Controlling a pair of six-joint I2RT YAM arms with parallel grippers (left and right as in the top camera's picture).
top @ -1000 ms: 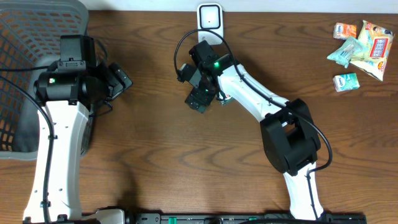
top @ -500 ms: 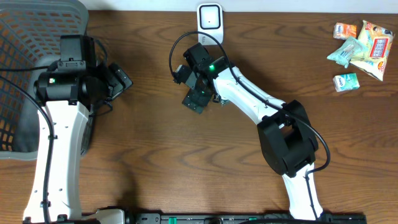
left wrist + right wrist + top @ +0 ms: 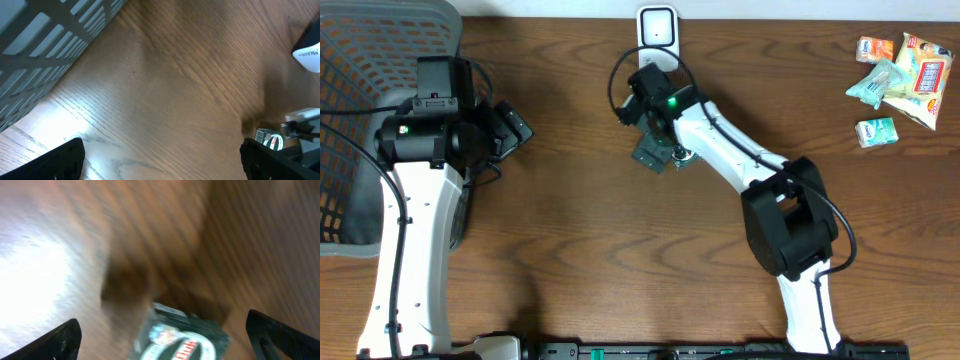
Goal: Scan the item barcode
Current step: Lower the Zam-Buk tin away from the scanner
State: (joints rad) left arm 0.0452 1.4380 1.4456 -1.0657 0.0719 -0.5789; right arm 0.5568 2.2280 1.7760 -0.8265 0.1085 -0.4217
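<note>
One green box (image 3: 182,339) sits near the single scanner (image 3: 658,25), between the right tool's (image 3: 167,337) two spread fingers, neither touching it. The left tool (image 3: 160,160) gapes empty beside one basket (image 3: 360,120). Four packets (image 3: 895,80) lie at the worktop's (image 3: 570,260) far right.

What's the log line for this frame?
right hand: open over item, no grip | left hand: open, empty, by basket | scanner: item short of it
</note>
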